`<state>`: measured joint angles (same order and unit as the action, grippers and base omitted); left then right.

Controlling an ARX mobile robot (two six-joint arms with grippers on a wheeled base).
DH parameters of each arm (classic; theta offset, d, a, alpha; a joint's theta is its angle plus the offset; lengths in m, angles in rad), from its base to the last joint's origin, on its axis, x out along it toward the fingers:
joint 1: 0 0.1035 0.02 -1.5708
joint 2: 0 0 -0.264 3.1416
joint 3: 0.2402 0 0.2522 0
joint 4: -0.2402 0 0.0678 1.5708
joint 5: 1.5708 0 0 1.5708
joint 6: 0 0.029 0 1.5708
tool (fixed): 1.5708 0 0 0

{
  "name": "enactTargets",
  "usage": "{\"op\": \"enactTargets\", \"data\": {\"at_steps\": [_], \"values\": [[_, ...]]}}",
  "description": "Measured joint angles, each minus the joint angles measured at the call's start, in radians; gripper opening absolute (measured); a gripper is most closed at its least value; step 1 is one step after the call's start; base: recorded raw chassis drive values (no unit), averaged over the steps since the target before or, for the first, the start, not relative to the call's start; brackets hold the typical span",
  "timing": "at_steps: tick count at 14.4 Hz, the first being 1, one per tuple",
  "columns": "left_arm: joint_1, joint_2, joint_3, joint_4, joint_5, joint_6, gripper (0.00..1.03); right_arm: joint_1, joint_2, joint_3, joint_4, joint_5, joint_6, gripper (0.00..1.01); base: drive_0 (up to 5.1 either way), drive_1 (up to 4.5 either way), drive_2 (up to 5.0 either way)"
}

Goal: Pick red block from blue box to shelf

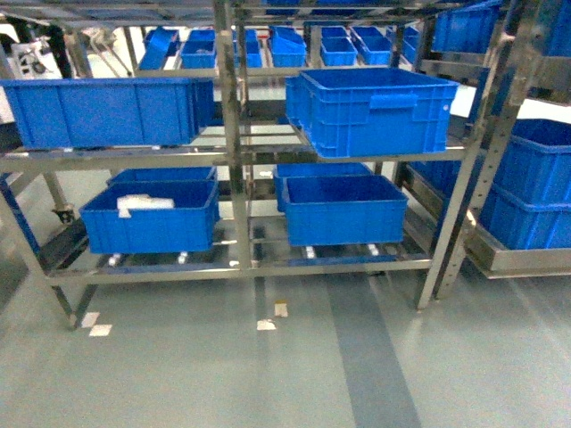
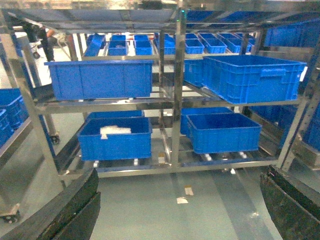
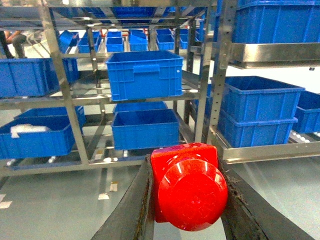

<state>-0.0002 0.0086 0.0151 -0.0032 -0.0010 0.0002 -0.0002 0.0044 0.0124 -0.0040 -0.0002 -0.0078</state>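
Currently: pick complete, placement pending.
I hold the red block (image 3: 187, 187) clamped between the right gripper (image 3: 186, 200) fingers, lower centre; left gripper (image 2: 175, 210) spread wide, empty; shelf (image 1: 234, 134) ahead.

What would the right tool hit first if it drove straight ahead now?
Probably the lower blue crate on the shelf, past open floor. The right tool, gripping the red block, points roughly there; depth is unclear.

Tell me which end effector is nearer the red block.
Right. The right end effector is shut on the red block, its fingers pressing both sides. The left end effector is open and empty, facing the shelf, with no block in its view.
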Motion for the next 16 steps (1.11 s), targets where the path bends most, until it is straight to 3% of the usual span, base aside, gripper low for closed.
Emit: {"op": "enactTargets", "data": {"at_steps": [6, 8, 16], "values": [[0.000, 0.000, 0.000, 0.003, 0.000, 0.000, 0.98, 0.000, 0.000, 0.000, 0.002, 0.000, 0.000, 0.28, -0.5, -0.51, -0.5], [0.000, 0.000, 0.000, 0.000, -0.001, 0.000, 0.98, 0.000, 0.000, 0.000, 0.000, 0.000, 0.000, 0.28, 3.1, 1.58, -5.0], [0.000, 0.000, 0.000, 0.000, 0.000, 0.000, 0.98, 0.000, 0.000, 0.000, 0.000, 0.000, 0.000, 0.28, 0.2, 4.34, -3.9]]}}
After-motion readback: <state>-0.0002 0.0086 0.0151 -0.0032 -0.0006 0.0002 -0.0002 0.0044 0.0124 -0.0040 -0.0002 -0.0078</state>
